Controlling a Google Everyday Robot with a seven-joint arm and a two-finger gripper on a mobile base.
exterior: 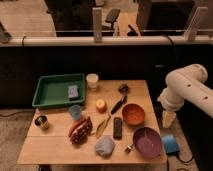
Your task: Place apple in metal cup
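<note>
The apple (101, 105), yellow-orange, sits on the wooden table (55, 150) near its middle. The metal cup (41, 120) stands upright near the table's left edge, well to the left of the apple. My white arm (186, 90) hangs at the right of the table. Its gripper (169, 119) points down just off the table's right edge, beside the orange bowl, far from the apple and the cup. It holds nothing that I can see.
A green tray (50, 92) with a small grey block is at the back left, a white cup (92, 81) beside it. A blue cup (75, 111), brush (120, 96), remote (117, 127), orange bowl (133, 114), purple bowl (147, 141) and crumpled cloth (105, 146) crowd the table.
</note>
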